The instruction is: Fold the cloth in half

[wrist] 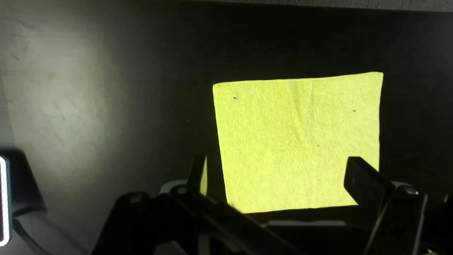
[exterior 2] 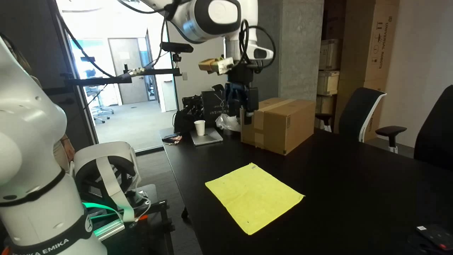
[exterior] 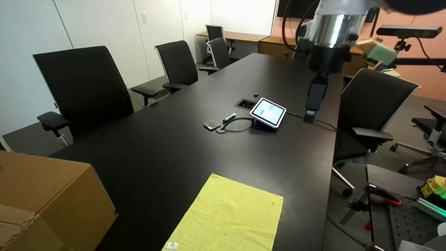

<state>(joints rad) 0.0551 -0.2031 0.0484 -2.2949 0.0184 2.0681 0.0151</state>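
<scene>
The cloth is a pale yellow-green rectangle lying flat on the dark table. It shows in both exterior views (exterior: pixel 233 216) (exterior 2: pixel 254 198) and in the wrist view (wrist: pixel 295 141). In the wrist view it has faint creases near its upper edge and a few small dark specks. A small white tag lies at one corner in an exterior view. My gripper (wrist: pixel 276 164) is open and empty, its two fingers wide apart. It hangs above the table, pointing down and apart from the cloth, as both exterior views (exterior: pixel 309 116) (exterior 2: pixel 246 118) show. The right finger covers a little of the cloth in the wrist view.
A brown cardboard box (exterior: pixel 66 205) (exterior 2: pixel 286 127) stands on the table near the cloth. A tablet on a stand (exterior: pixel 268 112), a green marker (exterior: pixel 229 118) and a cable lie farther along. A white cup (exterior 2: pixel 200 128) stands on a laptop (exterior 2: pixel 208 139). Chairs line the table.
</scene>
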